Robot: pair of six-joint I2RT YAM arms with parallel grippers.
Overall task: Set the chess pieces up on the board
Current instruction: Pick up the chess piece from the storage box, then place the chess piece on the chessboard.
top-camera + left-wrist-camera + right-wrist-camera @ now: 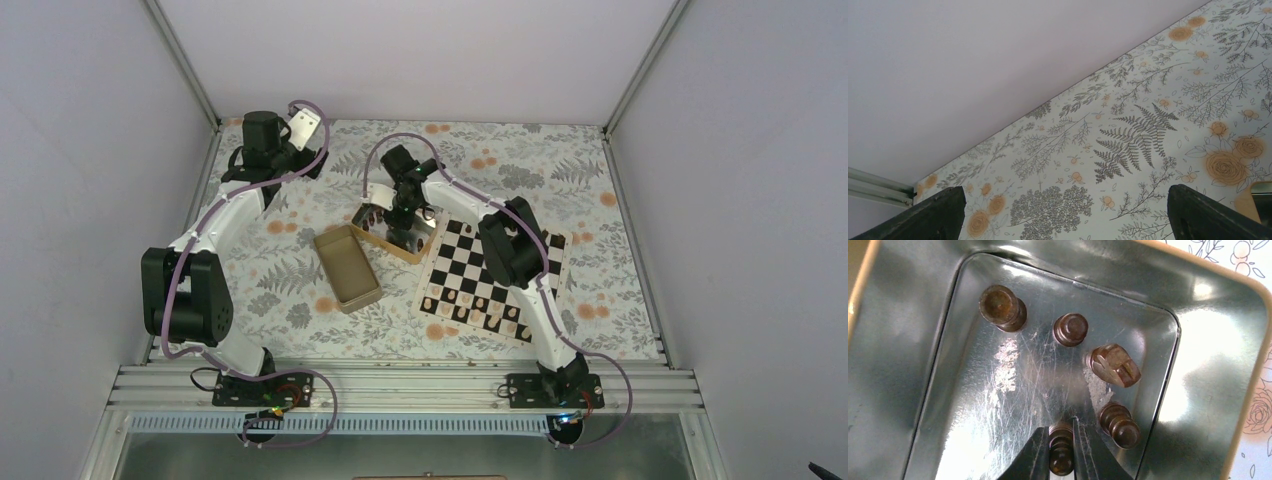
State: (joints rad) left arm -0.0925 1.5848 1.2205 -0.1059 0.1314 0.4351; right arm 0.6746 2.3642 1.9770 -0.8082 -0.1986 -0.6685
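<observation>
Fern-and-rose cloth (600, 190) covered the table inside the pale-walled cell (420, 50) as I ran the rig from afar. At the centre of the action, the right gripper (1060, 434) reached down into an open tin (1198, 285), its fingers pinched narrowly against both sides of a dark piece (1061, 457) standing upright on the scratched metal floor. At least five more chess pieces (1071, 329) sat loose in the same tin, one of them (1119, 424) just beside the right-hand finger. I judged the step to be a pick, best done by lifting straight up so that neighbour and the tin wall stayed untouched; since the piece was gripped upright, I expected standing it on the board to need little care. Just beside the tin lay the board (462, 262), with small pieces on its near rows and its far rows not yet full, where I reckoned this one belonged. A second tin (346, 268) lay on the cloth nearby. Well apart, near the far wall, the left gripper (1066, 192) hung spread wide over bare cloth with nothing between its fingers. Aluminium rails (400, 385) edged the near side.
</observation>
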